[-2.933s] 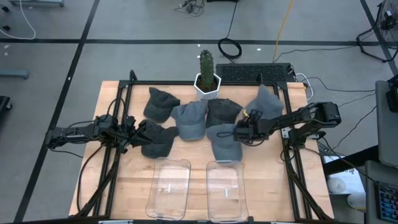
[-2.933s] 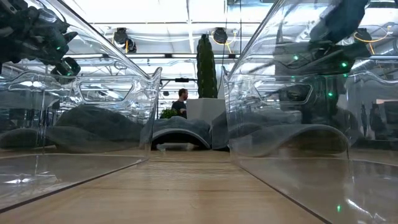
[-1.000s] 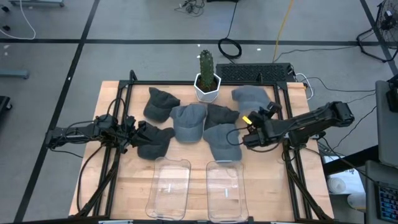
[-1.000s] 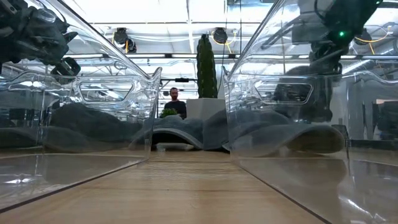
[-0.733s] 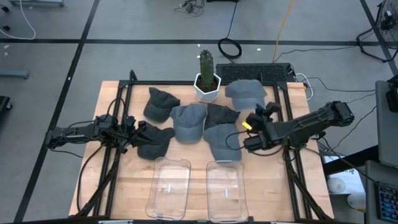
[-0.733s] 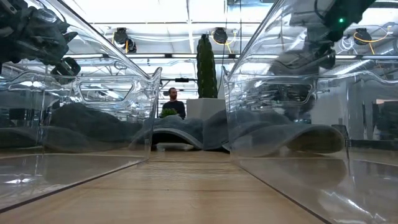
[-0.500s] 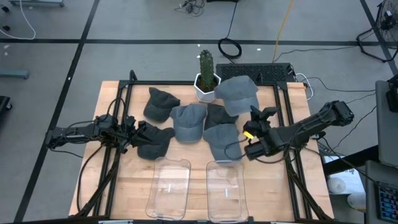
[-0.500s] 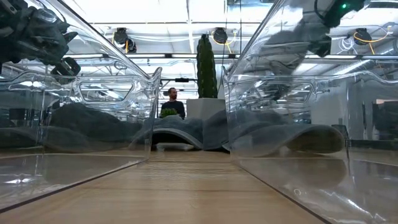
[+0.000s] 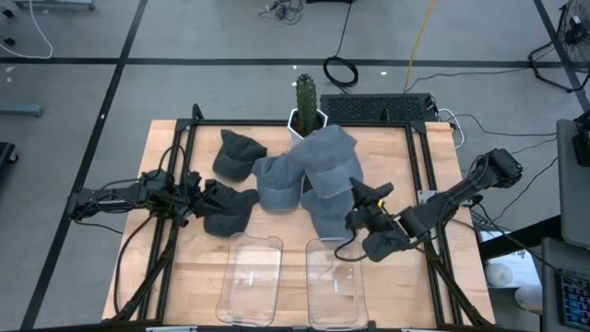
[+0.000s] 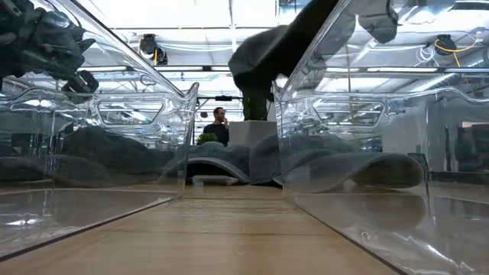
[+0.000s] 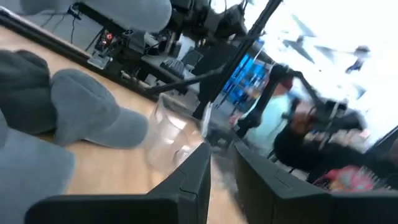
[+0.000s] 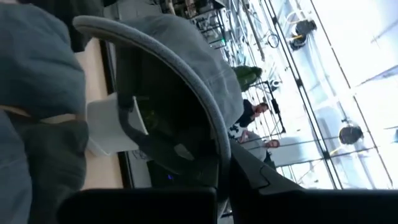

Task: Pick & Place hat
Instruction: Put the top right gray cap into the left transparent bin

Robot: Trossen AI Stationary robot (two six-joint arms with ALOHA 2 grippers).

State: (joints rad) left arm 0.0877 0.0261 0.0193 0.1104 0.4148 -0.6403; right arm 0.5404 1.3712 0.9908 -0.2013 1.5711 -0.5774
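My right gripper [image 9: 356, 195] is shut on a grey hat [image 9: 324, 157] and carries it in the air above the pile, in front of the cactus pot. The low view shows that hat [image 10: 267, 46] as a dark shape high up. Several other hats lie on the table: a dark one [image 9: 238, 152], a blue-grey one [image 9: 281, 181], a grey one [image 9: 330, 214] and a dark one [image 9: 229, 210]. My left gripper [image 9: 201, 194] waits at the left beside that last hat. In its wrist view a narrow gap [image 11: 224, 171] shows between its fingers, with nothing in it. My right gripper pinches the grey hat by its rim [image 12: 211, 146] between its two fingers. The fingers lie about level and come from the table's right. The hat is lifted clear and reaches from the fingers toward the far left, with its dark inside facing the wrist camera.
A cactus in a white pot [image 9: 306, 115] stands at the far middle. Two clear bins [image 9: 249, 277] [image 9: 334, 281] stand at the near edge. A black frame [image 9: 184, 138] runs along the table's sides. A person [image 10: 220, 126] stands in the room behind.
My right gripper has swung toward the table's left and near edge and risen a lot, turning at the wrist. The grey hat has gone with it, from low at the far right to high above the pile beside the cactus.
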